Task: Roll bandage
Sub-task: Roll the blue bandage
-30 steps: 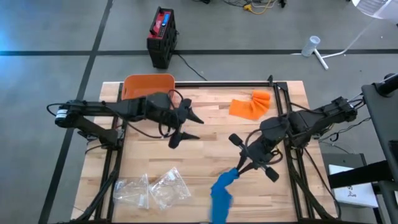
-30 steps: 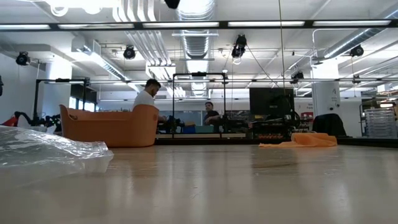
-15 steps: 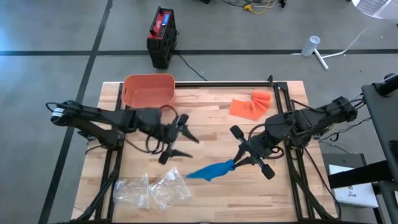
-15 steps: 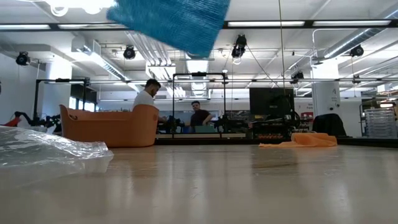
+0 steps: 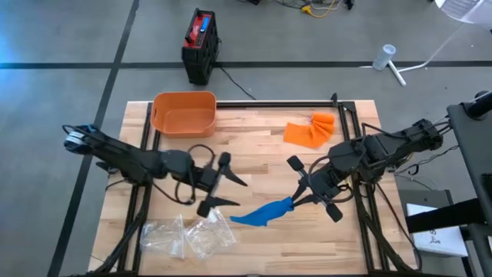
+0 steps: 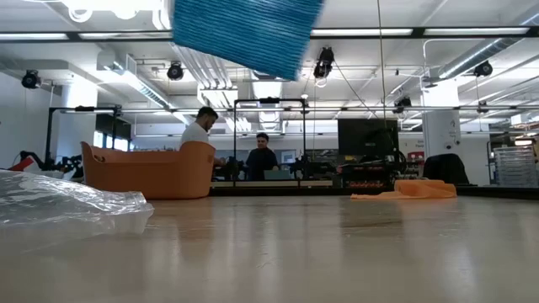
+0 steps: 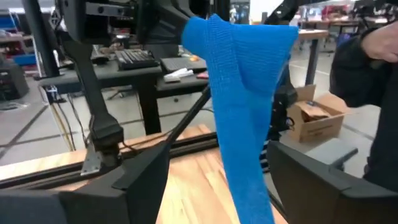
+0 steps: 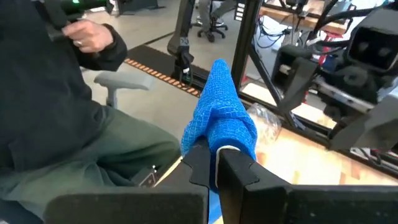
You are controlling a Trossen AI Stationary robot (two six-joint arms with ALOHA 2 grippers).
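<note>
While right claw (image 5: 294, 201) clamped on one end of blue bandage (image 5: 261, 213), strip hangs clear above bench (image 5: 261, 158). Left claw (image 5: 224, 183) fingers apart, just beside free end. Step judged: handover before rolling. Next: left must catch loose end squarely.

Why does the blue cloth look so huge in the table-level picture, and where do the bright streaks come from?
Low view: the blue knitted bandage hangs close to the lens, cut off by the picture's top edge, so it looms large; the streaks are ceiling strip lights. Left wrist view: the bandage again fills the middle, with the left end effector open around it. High view: even light, soft shadows on the wooden table.
</note>
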